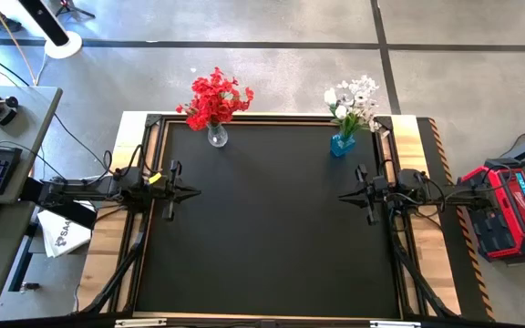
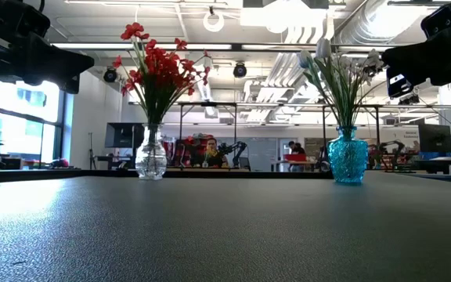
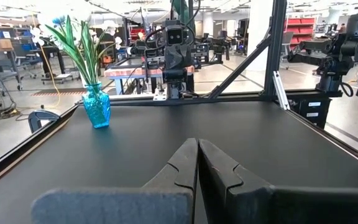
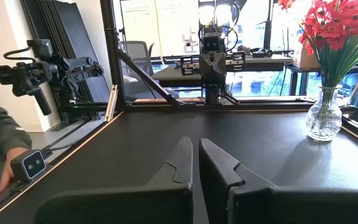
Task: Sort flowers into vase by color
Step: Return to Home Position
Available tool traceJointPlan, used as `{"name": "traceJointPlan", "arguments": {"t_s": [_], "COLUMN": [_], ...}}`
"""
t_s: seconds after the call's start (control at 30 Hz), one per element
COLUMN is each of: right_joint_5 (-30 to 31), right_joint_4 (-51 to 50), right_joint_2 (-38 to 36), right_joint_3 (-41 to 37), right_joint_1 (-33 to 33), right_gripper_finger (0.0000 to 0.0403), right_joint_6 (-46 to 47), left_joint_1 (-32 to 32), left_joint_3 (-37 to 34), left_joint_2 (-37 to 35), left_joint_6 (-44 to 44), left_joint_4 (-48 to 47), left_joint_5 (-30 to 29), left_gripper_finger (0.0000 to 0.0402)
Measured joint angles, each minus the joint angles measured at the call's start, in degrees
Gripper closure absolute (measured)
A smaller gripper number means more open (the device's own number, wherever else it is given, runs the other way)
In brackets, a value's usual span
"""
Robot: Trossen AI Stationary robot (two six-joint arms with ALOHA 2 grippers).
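Two bunches, both upright in vases along the far edge of the black table [image 1: 272, 246] — bright red blossom sprays [image 1: 217, 98] on thin green stems in the small clear glass vase [image 1: 217, 137] toward the far left corner, small white blossom sprays [image 1: 354, 98] in the turquoise glass vase [image 1: 342, 144] toward the far right corner. Long axes of the stems near vertical, fanning a little at the top. Left gripper [image 1: 195, 191] by the left edge at mid-depth, fingers pressed together on nothing, pointed inward; red bunch toward the far edge from its tips and slightly inward, apart. Right gripper [image 1: 343, 195] mirrored by the right edge, nearly shut and empty, well apart from the left; white bunch straight toward the far edge from its tips. Probably sorted by colour already — only parking to finish, with no reach toward either vase called for.
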Motion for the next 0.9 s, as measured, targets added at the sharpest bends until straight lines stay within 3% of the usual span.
{"name": "traceJointPlan", "arguments": {"t_s": [0.9], "right_joint_5": [0.00], "right_joint_4": [0.00], "right_joint_2": [0.00], "right_joint_3": [0.00], "right_joint_1": [0.01], "right_gripper_finger": [0.0402], "right_joint_6": [0.00], "left_joint_1": [0.00], "left_joint_3": [0.00], "left_joint_2": [0.00], "left_joint_6": [-0.05], "left_joint_4": [0.00], "left_joint_5": [-0.02], "left_gripper_finger": [0.0401]}}
